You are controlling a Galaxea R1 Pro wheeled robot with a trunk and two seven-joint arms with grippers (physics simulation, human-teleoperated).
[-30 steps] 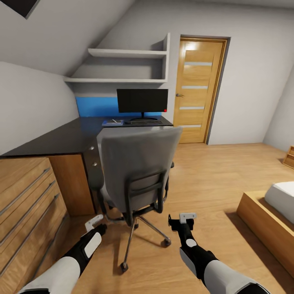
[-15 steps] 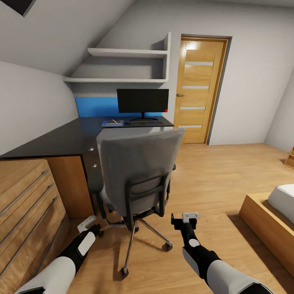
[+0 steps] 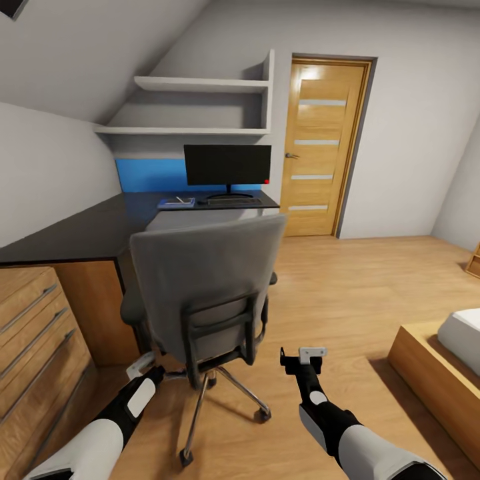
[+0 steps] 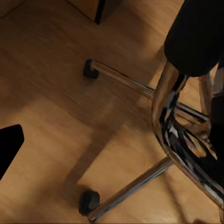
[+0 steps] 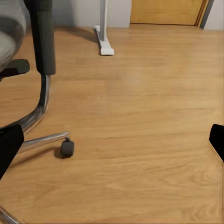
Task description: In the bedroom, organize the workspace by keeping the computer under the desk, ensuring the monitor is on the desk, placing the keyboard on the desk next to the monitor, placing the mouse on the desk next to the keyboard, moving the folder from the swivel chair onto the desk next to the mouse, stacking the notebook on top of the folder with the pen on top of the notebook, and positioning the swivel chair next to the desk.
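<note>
Broadly, most of the arranging looks done.

- Desk [image 3: 80, 230]: dark top, running along the wall to the far corner. Computer under it: cannot tell, the space below is hidden.
- Swivel chair [image 3: 203, 283]: grey back towards the camera, standing just beside the desk's near end, chrome base on the wood floor [image 3: 347, 287]. Seat hidden by the backrest, so whether anything lies on it is unknown.
- Monitor [image 3: 227, 165]: upright on the desk's far end. Done.
- Keyboard [image 3: 231, 198]: dark strip just in front of the monitor. Looks done.
- Blue flat stack [image 3: 177, 202]: beside the keyboard, probably folder and notebook with something pale on top, perhaps the pen; too small to confirm. Mouse not made out.
- Left gripper [image 3: 141, 365]: low by the chair base, empty; whether spread or closed I cannot tell.
- Right gripper [image 3: 301, 358]: over bare floor, fingers spread apart, holding nothing.

Judgement: chair positioning is the step in hand.
</note>
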